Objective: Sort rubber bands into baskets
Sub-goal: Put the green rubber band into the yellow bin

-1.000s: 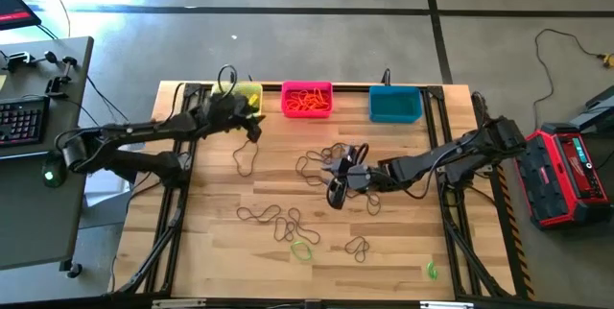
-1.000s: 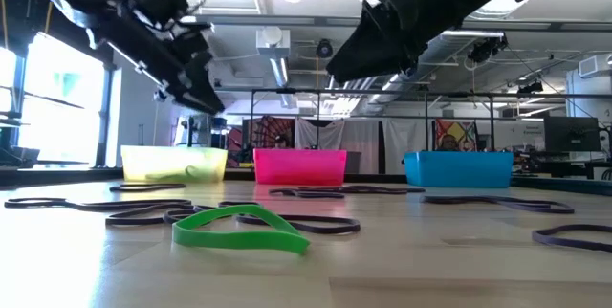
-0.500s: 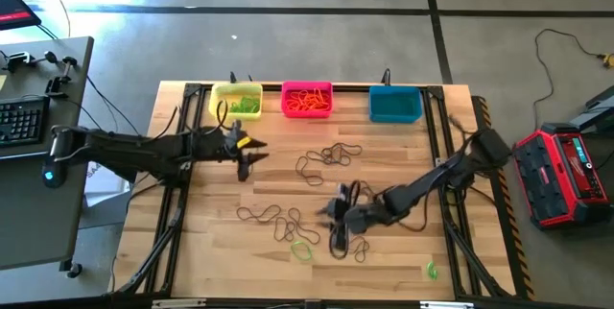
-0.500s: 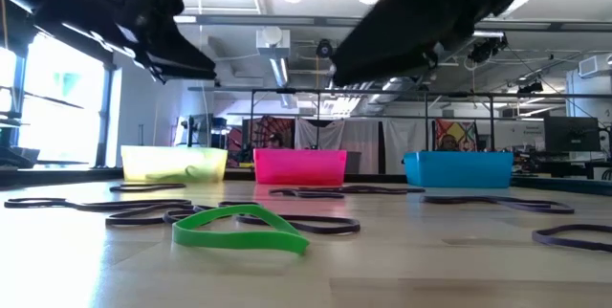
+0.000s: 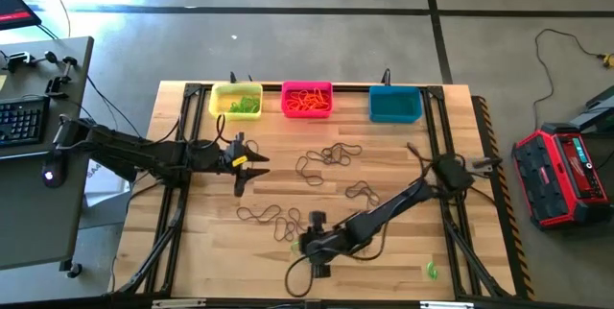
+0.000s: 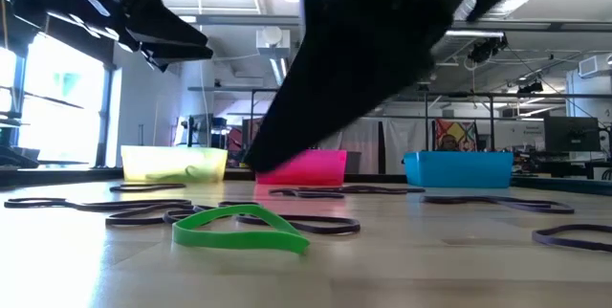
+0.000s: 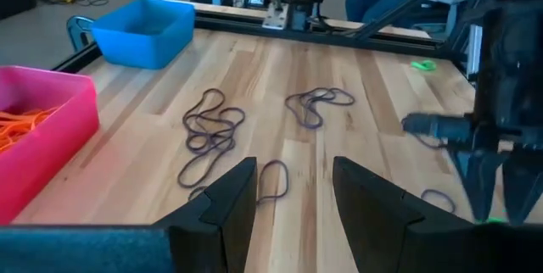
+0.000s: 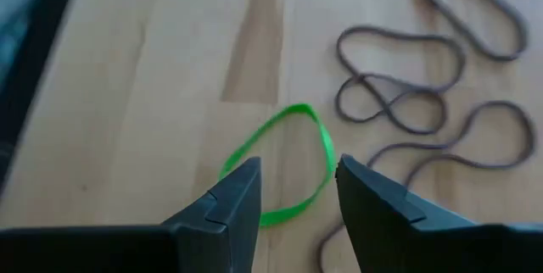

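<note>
Reaching low over the near part of the counter [image 5: 384, 160], the right pincer [image 5: 312, 251] hangs with its two fingers parted and nothing between them. In its wrist view a green rubber band [image 8: 293, 167] lies flat on the wood straight ahead of the fingertips, its near end showing in the gap between them, with no contact visible. Dark rubber bands [image 8: 407, 95] lie just beside the green one, farther from the pincer.

The left pincer [image 5: 247, 167] is held above the counter's left side, also parted and empty. Ahead of it, well apart, a tangle of dark bands [image 7: 212, 129] lies mid-counter.

Three baskets stand in a row along the far edge: the yellow basket [image 5: 236, 101] with green bands in it, the pink basket [image 5: 307, 99] with orange bands, and the blue basket [image 5: 395, 105]. Another small green band [image 5: 432, 270] lies near the counter's near right corner.
</note>
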Tool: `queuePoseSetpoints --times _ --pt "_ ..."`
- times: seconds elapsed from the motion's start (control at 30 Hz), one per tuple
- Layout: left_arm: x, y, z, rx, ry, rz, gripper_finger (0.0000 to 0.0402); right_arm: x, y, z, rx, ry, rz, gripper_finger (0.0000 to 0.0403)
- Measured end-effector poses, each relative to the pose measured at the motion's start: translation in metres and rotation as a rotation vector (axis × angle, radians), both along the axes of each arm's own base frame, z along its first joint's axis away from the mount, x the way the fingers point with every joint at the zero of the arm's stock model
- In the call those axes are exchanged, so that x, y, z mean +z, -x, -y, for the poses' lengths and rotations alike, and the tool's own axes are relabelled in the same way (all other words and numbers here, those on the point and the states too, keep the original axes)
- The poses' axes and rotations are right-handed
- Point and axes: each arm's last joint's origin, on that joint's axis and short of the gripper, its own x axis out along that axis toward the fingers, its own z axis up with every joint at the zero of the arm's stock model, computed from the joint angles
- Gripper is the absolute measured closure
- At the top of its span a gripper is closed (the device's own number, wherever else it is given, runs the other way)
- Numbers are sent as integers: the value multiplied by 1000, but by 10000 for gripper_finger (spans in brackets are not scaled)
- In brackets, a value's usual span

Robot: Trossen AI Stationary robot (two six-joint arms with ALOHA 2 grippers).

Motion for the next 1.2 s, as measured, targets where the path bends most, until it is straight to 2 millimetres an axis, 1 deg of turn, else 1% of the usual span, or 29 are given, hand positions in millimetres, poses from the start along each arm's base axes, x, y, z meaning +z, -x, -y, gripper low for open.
queuePoseSetpoints --times 0.07,0.2,0.27,0.33,0.5,0.53,0.67,0.77,0.87,0.97,1.1,1.2 --pt "0 0 2 -5 -3 0 255 -6 -7 -1 -1 29 -49 259" --pt "0 1 6 -5 -18 -1 255 -16 -20 3 -35 85 -126 263" --pt "0 1 6 0 -21 -2 255 -17 -27 5 -33 87 -133 274" --pt "0 1 6 2 -21 -2 255 -19 -33 6 -18 81 -140 295" --pt "0 1 8 -4 -10 2 255 -14 -40 9 16 112 -125 387" --pt "0 1 9 -2 -10 2 255 -12 -42 11 22 122 -121 394" --pt "1 2 13 46 -34 11 255 3 -54 20 30 118 -80 390" --pt "1 3 16 52 -43 13 255 12 -63 32 36 144 -56 400" --pt "1 4 20 39 -43 17 255 26 -74 48 24 157 -25 400" --pt "3 6 23 55 -46 31 255 39 -85 72 -17 204 -11 402" --pt "7 10 20 161 -84 55 259 50 -98 112 -77 228 6 402" --pt "14 15 15 224 -118 91 272 55 -105 145 -107 255 16 402"
